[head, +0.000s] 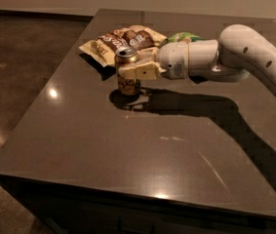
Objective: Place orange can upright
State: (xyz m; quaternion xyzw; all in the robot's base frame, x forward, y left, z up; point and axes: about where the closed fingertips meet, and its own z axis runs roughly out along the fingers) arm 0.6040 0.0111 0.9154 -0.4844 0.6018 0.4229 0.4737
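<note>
The orange can (127, 83) is held upright just above the dark table (128, 145), with its silver top and pull tab facing up. My gripper (133, 71) reaches in from the right and its cream fingers (138, 72) are closed around the can's upper middle. The can's base appears to be slightly above the tabletop. The white arm (235, 57) stretches away to the right edge of the view.
A brown and yellow snack bag (123, 40) lies flat just behind the can. A green bag (182, 36) lies behind the gripper's wrist. The table's left edge (40, 116) runs well to the left of the can, with dark floor beyond it.
</note>
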